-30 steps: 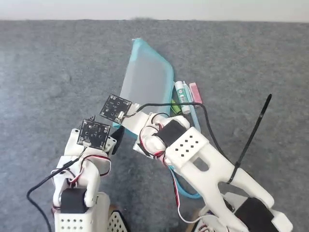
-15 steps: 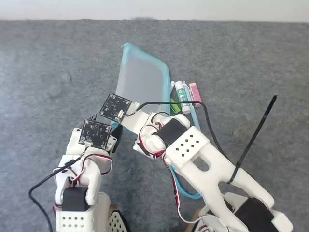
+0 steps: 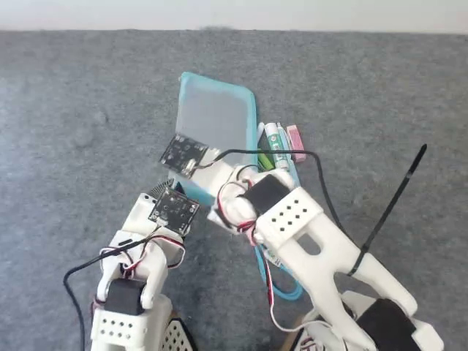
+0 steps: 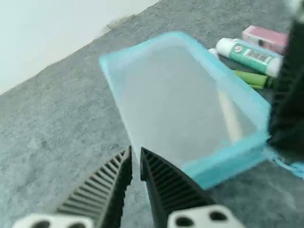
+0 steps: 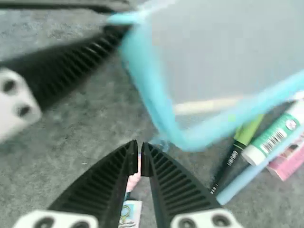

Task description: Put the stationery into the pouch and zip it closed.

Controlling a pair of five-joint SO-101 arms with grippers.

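Left wrist view shows a pale stick [image 4: 229,118] inside the translucent pouch [image 4: 175,99].

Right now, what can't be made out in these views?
1. Whether the zip of the pouch is open: high view, the right arm covers its near end; wrist views, the edge is blurred.
2. What the pale stick inside the pouch is: left wrist view, clouded by the frosted wall.
3. What the pale bit between the jaws of the right gripper is: right wrist view, blurred and mostly hidden by them.
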